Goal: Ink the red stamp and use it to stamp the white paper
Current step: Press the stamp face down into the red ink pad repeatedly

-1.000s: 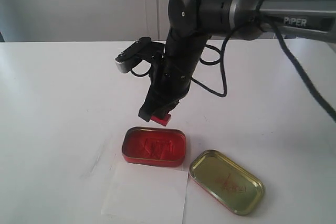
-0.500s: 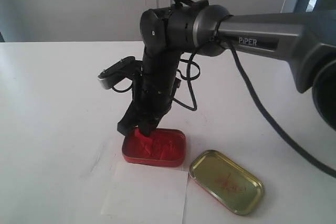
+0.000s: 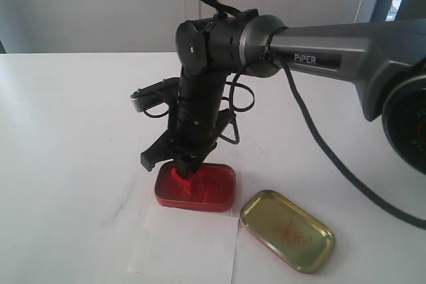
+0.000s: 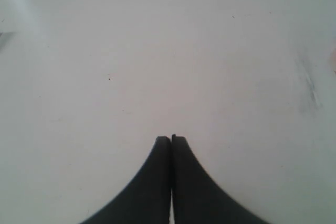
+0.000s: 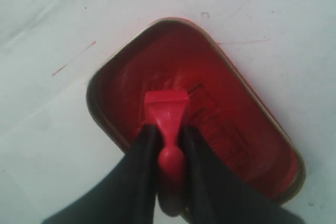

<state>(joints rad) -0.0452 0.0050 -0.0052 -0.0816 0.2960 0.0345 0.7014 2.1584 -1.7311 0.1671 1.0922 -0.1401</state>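
Between the fingers of the right pincer [image 5: 168,129] I see the red stamp [image 5: 166,106], pinched by its knob handle with the block base pointing down. Directly under this pincer sits the open red ink tin [image 3: 200,187]; the stamp base is inside it, apparently meeting the ink. The white paper [image 3: 186,247] lies flat just in front of the tin. A gold lid [image 3: 286,229] rests off to one side. The left pincer [image 4: 171,139] is pressed together over bare table [image 4: 168,51].
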